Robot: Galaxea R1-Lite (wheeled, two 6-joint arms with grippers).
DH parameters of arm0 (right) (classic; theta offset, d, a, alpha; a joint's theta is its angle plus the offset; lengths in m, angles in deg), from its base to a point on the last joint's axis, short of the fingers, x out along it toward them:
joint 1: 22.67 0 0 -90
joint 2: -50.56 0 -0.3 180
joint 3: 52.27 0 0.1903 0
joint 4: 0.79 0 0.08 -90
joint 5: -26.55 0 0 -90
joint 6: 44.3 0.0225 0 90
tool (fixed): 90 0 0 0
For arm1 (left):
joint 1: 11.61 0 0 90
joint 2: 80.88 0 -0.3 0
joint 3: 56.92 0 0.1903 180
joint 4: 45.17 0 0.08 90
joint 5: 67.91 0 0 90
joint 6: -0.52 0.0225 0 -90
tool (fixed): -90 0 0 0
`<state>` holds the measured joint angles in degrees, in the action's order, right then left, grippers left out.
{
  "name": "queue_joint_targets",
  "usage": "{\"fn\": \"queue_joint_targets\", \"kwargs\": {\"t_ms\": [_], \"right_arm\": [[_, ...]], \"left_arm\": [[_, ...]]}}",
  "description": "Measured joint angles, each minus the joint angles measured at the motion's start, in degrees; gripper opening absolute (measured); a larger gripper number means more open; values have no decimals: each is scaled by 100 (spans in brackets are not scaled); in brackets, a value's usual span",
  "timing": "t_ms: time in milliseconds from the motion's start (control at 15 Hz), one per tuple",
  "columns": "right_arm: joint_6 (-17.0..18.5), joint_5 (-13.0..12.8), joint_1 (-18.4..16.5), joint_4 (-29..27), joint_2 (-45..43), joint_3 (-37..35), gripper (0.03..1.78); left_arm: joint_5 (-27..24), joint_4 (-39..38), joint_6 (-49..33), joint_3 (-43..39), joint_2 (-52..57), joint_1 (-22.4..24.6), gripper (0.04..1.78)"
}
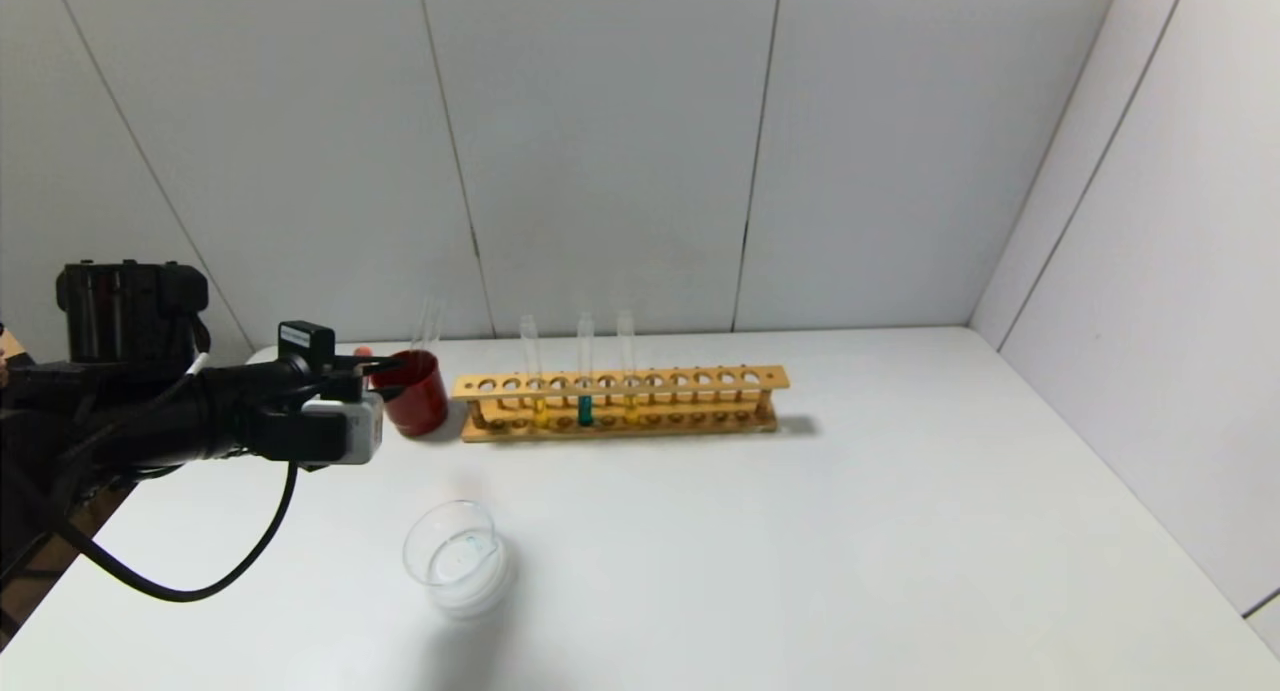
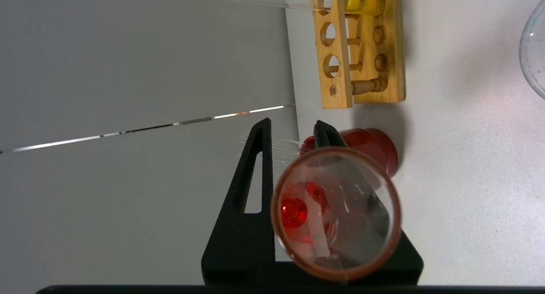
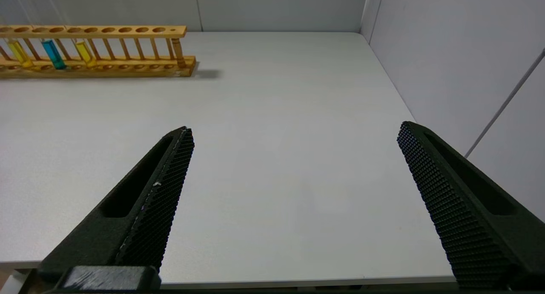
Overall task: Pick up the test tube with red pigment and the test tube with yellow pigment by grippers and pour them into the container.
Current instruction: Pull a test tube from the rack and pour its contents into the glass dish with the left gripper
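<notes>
One wooden rack [image 1: 620,403] stood beyond the left gripper [image 1: 385,366], holding three tubes: two with yellow liquid [image 1: 538,411] and one with teal liquid [image 1: 585,409]. One red cup [image 1: 415,396] sat just past the gripper's tips, one clear glass dish [image 1: 455,556] below them.

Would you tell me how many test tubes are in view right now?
5. Three stand in the wooden rack: yellow, teal, then amber-yellow. A clear one leans in the red cup. The red-liquid one is held by the left gripper. None seems hidden.
</notes>
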<state>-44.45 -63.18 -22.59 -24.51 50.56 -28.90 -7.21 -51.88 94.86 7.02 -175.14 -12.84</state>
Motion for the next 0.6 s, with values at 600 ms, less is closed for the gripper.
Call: {"fn": "queue_joint_targets", "kwargs": {"t_ms": [600], "right_arm": [[0, 0, 0, 0, 0, 0, 175]], "left_arm": [[-50, -589, 863, -345, -395, 72, 37]]}}
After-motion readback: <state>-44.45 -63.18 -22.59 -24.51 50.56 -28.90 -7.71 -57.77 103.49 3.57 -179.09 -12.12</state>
